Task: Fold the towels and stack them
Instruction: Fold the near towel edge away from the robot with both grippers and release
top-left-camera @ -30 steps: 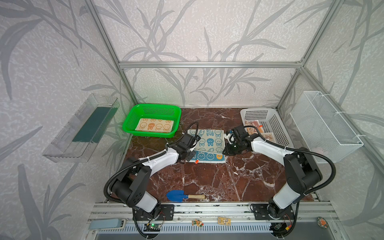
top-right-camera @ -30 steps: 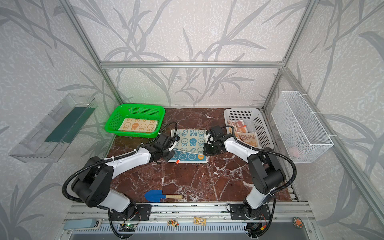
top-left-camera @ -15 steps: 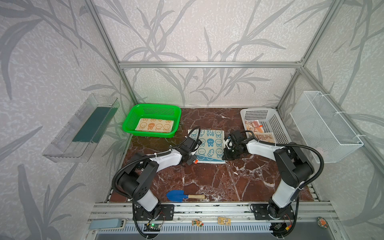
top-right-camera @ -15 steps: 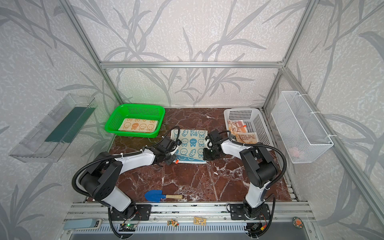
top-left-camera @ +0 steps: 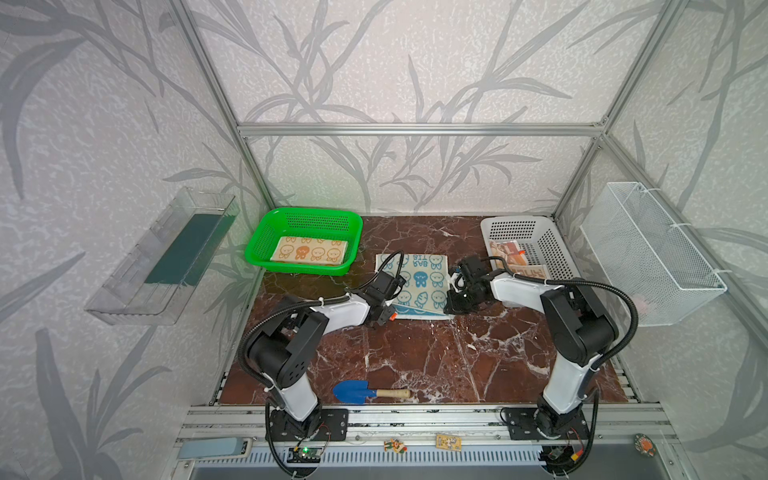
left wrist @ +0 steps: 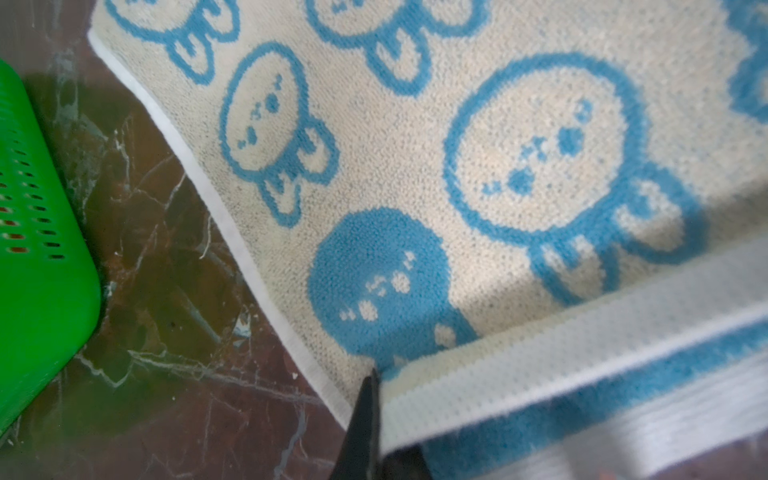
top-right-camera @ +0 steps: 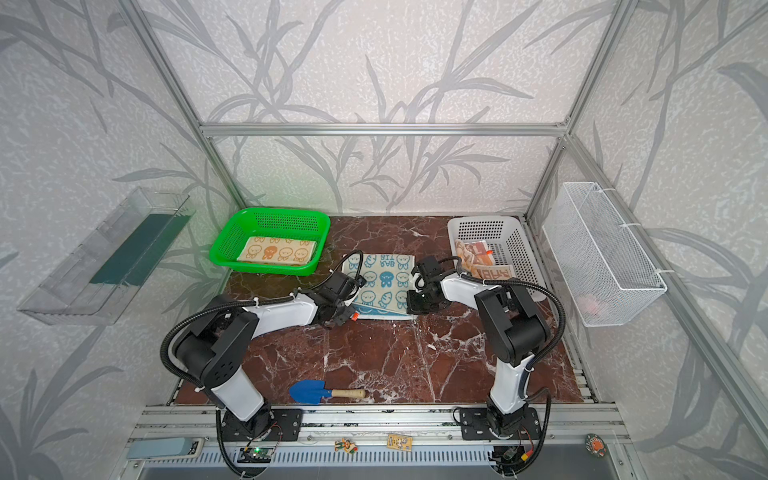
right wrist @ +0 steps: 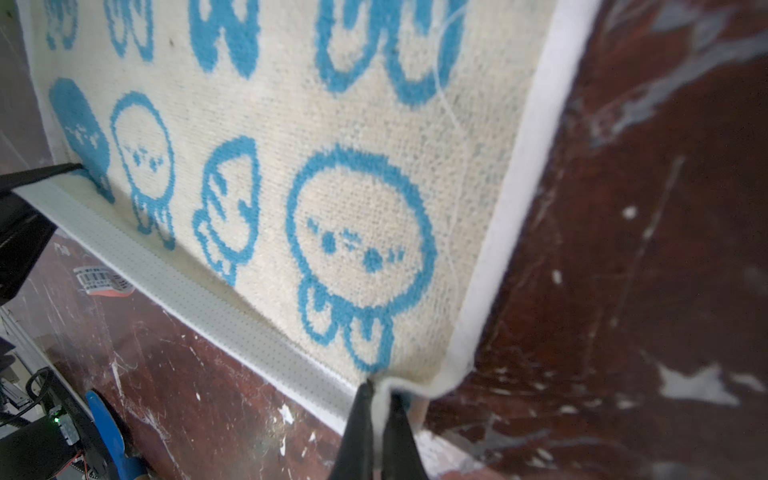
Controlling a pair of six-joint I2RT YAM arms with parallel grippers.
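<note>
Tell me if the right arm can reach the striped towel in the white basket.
Probably not yet: the right gripper is shut on a corner of the blue bunny towel. Otherwise the way looks clear: the striped towel lies uncovered in the white basket beside it.

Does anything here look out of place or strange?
Yes: a blue toy shovel lies alone near the front edge of the marble table, well apart from the blue bunny towel. It has nothing to do with folding towels.
</note>
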